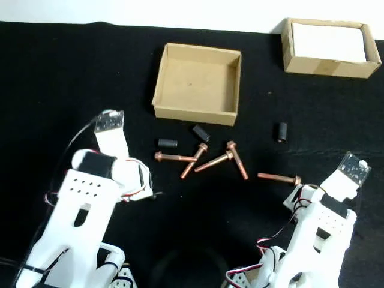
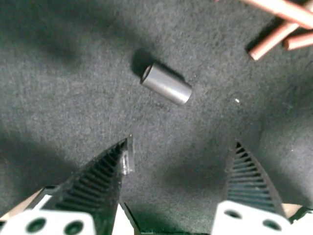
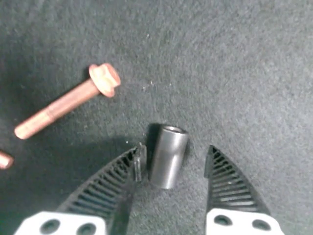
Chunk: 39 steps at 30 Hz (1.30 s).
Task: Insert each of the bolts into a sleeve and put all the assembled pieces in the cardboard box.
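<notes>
Far left on the black surface (image 1: 36, 72) sits the left arm (image 1: 84, 192). Left hand (image 2: 183, 142) has its fingers spread apart with nothing held; a black sleeve (image 2: 166, 84) lies on its side just ahead of them, untouched. Centre back: open cardboard box (image 1: 195, 114), upright. Just in front of it is a second sleeve (image 1: 201, 132), tilted. Below that, four copper bolts (image 1: 213, 162) sit in a loose cluster, some crossing or touching, none sleeved. Right of the cluster, a third sleeve (image 1: 282, 132) lies alone, well apart from the others. Nearer the arms, a fifth bolt (image 1: 279, 177) lies flat, head toward the right arm (image 1: 318, 234). Right hand (image 3: 176, 147) has its fingers apart, straddling a fourth sleeve (image 3: 168, 155) on the surface, not clamped, with that bolt's head near it. Far right back corner: smaller cardboard box (image 1: 324, 67) with white contents.
</notes>
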{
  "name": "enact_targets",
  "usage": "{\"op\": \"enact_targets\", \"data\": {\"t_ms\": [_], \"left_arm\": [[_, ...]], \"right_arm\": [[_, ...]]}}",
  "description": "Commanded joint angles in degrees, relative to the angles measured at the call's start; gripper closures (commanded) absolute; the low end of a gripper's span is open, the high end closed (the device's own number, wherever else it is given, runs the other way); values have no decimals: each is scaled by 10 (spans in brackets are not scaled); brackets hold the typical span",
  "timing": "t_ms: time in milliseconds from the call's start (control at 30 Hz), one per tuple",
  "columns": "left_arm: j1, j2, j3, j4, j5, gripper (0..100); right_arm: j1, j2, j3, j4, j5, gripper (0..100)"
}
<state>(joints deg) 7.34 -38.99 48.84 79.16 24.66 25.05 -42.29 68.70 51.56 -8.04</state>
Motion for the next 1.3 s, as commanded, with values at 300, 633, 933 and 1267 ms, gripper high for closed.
{"op": "enact_targets", "data": {"t_ms": [300,633,933,1267], "left_arm": [[-6,0,3,-7,-5,699],[-6,0,3,-7,-5,699],[-2,-3,-2,13,-5,699],[9,1,-138,113,-3,699]], "right_arm": [[-1,184,-18,-56,-4,814],[12,324,-133,-18,-4,995],[51,306,-243,120,1,991],[53,96,-467,351,1,991]]}}
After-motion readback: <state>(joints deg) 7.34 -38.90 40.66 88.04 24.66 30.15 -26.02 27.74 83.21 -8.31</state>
